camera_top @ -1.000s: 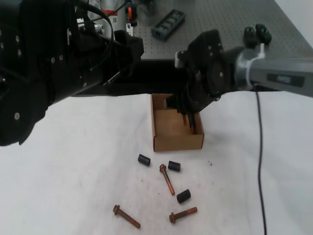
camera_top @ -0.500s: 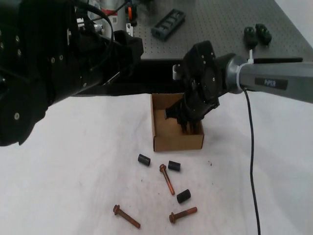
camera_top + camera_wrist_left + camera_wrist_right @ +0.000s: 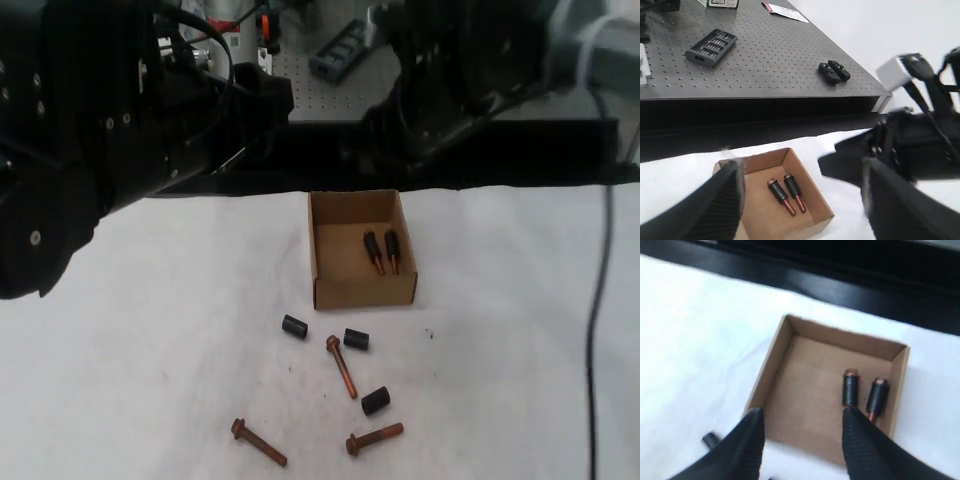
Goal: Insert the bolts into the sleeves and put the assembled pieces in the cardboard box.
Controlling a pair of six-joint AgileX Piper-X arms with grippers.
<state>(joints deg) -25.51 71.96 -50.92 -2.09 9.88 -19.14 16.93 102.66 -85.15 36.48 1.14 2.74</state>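
Note:
The cardboard box stands mid-bench with two assembled bolt-and-sleeve pieces lying side by side in its right half. In front of it lie three loose black sleeves and three loose copper bolts. My right gripper hangs open and holds nothing, high above the box, with both pieces below it. My left gripper is open too, raised to the left of the box.
White cloth covers the near bench. Behind it runs a dark perforated plate carrying a grey bit holder and small black parts. The right arm hangs over the back edge; the left arm fills the upper left.
The right gripper has lifted out of the box, up and toward the back, and let go of an assembled piece. Two pieces now lie in the box. The left arm has not moved.

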